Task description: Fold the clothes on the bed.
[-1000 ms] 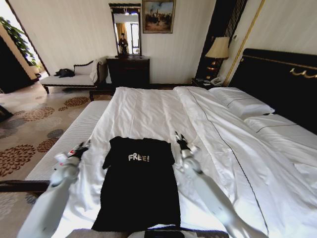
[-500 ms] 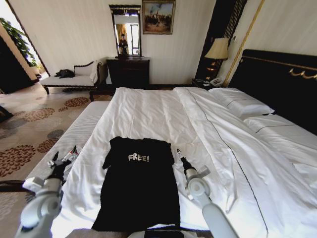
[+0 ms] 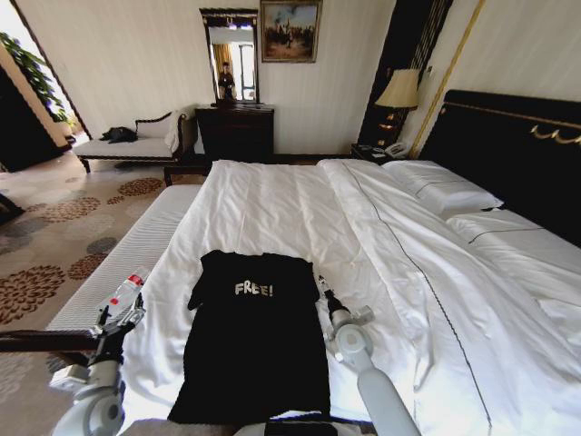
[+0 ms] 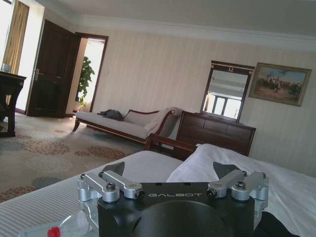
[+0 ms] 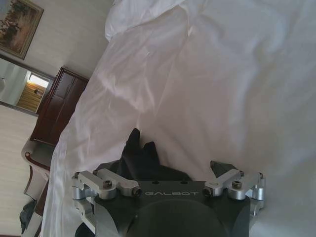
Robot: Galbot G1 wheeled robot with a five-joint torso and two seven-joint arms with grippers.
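Inspecting the T-shirt (image 3: 254, 341) flat on the bed (image 3: 300, 209), we find left pincer (image 3: 121, 313) and right pincer (image 3: 322, 286) flanking it, both spread apart.

The T-shirt's (image 3: 254, 350) lower hem runs behind a dark part of the robot at the bottom edge of the head view. In the right wrist view only a dark fold of it (image 5: 139, 160) shows above the gripper body, which covers the rest. The bed (image 3: 300, 204) is cut off at the right and bottom edges. A small object (image 3: 124, 291) with a red spot near the bed's left side is a clear plastic bottle.
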